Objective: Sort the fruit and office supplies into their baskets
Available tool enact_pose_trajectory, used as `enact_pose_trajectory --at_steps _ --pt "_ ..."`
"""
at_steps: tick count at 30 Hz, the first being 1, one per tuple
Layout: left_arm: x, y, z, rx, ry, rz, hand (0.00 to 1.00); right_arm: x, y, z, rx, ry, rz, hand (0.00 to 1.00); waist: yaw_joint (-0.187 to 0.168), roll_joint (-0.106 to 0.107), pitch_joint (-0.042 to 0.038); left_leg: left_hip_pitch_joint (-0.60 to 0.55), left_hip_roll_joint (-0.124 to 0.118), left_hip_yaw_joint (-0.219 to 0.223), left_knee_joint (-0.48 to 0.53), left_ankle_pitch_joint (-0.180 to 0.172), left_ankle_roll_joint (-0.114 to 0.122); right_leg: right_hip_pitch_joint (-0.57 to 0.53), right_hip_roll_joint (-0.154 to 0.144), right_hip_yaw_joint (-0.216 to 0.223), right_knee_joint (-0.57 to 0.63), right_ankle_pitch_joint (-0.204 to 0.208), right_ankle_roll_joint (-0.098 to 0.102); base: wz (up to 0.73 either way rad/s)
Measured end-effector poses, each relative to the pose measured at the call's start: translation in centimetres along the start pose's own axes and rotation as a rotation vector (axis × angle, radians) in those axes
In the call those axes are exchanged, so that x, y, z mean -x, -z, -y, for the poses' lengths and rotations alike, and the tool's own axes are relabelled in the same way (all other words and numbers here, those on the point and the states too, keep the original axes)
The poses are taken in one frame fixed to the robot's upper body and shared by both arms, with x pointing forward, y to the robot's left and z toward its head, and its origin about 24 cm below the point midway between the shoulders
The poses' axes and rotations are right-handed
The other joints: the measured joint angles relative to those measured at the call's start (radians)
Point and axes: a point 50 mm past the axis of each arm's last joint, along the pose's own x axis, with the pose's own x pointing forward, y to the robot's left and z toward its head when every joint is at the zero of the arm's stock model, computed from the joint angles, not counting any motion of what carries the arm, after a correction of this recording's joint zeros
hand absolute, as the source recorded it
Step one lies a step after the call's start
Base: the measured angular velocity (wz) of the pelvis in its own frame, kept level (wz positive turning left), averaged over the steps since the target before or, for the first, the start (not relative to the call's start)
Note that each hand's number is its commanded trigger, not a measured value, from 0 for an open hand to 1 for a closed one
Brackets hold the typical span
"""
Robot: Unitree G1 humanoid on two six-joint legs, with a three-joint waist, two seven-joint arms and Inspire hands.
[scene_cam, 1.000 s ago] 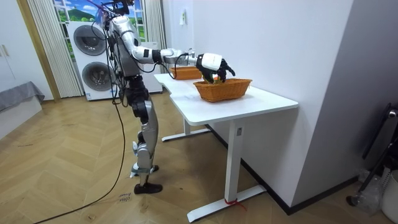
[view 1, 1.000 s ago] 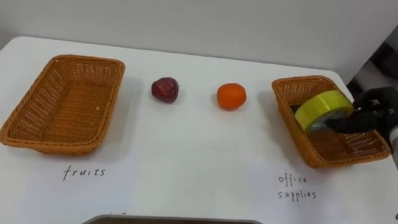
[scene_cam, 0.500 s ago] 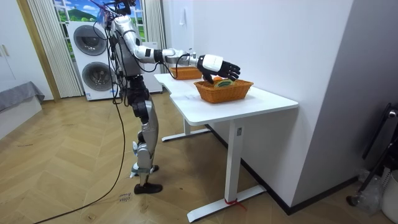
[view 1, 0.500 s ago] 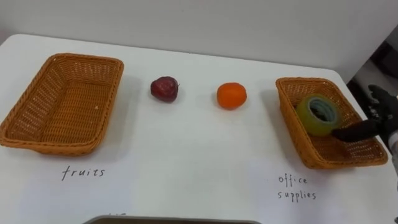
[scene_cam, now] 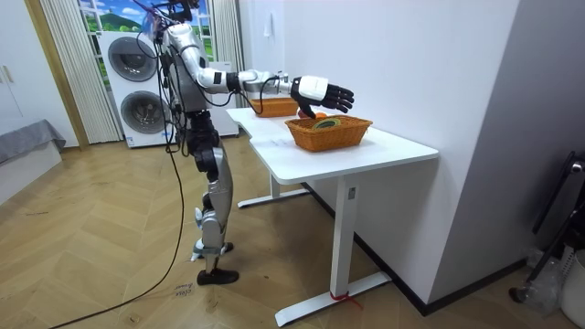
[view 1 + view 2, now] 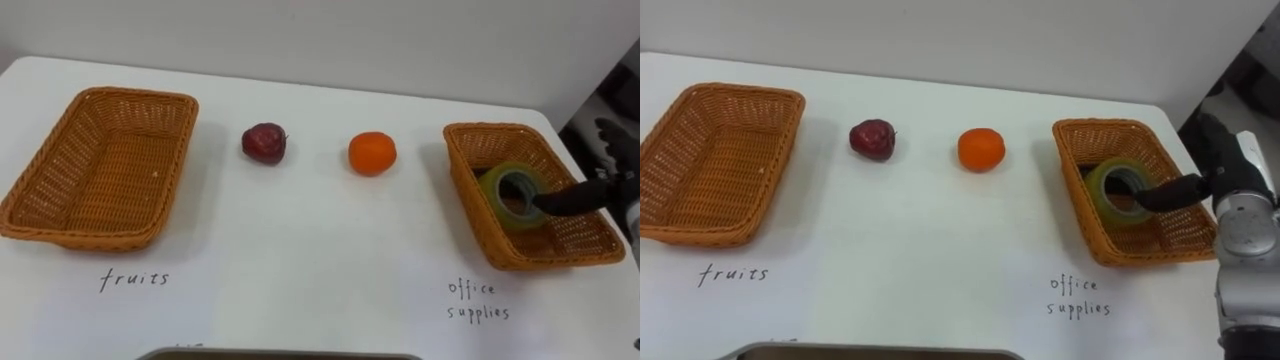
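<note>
Right robot hand (image 6: 1218, 162) is over the office-supplies basket (image 6: 500, 137), fingers spread, holding nothing. The tape roll (image 6: 512, 192), yellow-green with a dark core, lies tilted inside that basket, judged correctly sorted. Apple (image 6: 264, 142) and orange (image 6: 372, 154) sit on the tabletop (image 6: 300, 260), unsorted.

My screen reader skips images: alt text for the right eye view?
The robot's open right hand reaches to a yellow-green tape roll in the office supplies basket. Left of it sit an orange, an apple and the fruits basket.
</note>
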Motion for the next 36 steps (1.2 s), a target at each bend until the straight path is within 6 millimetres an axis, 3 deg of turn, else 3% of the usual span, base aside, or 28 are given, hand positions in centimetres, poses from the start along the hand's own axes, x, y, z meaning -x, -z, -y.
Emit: enact_pose_trajectory --at_steps 5,10,16,20,31,36 --pt "0.0 0.1 0.1 0.001 -0.011 -0.003 0.00 0.1 -0.9 0.0 0.004 0.002 0.026 0.00 0.000 0.005 0.0001 0.000 0.001 0.009 -0.001 0.000 0.000 -0.004 0.001 0.014 0.002 0.000 0.000 -0.05" --pt "0.0 -0.1 0.3 -0.010 -0.004 -0.002 0.00 0.8 -4.2 -0.2 0.022 0.001 0.170 0.00 0.001 0.010 -0.0002 0.004 0.003 0.024 -0.005 0.000 0.000 -0.011 0.003 0.022 0.011 0.000 0.000 -0.08" --pt "0.0 0.4 0.7 0.007 0.009 -0.010 0.00 1.7 -6.6 0.1 -0.003 0.010 0.280 0.00 0.006 0.011 0.0018 0.011 0.004 0.026 -0.011 0.000 0.000 -0.008 0.003 0.023 0.011 0.000 0.000 -0.01" --pt "0.1 0.1 0.7 0.006 0.004 0.001 0.00 1.9 -7.2 0.3 -0.010 0.020 0.307 0.00 0.018 0.007 0.0017 0.009 0.004 0.026 -0.012 0.000 0.000 -0.010 0.003 0.021 0.010 0.000 0.000 0.00" --pt "0.1 -0.1 0.6 0.008 -0.005 0.024 0.00 2.8 -11.8 1.6 0.001 0.083 0.478 0.00 0.028 -0.008 0.0052 -0.015 0.004 0.020 -0.002 0.000 0.000 -0.027 0.003 0.021 0.010 0.000 0.000 0.01" --pt "0.1 0.0 0.8 -0.004 0.008 0.019 0.00 2.9 -12.7 0.8 0.032 0.040 0.504 0.00 0.031 -0.011 0.0059 -0.015 0.004 0.011 -0.001 0.000 0.000 -0.025 0.003 0.015 0.011 0.000 0.000 0.03"
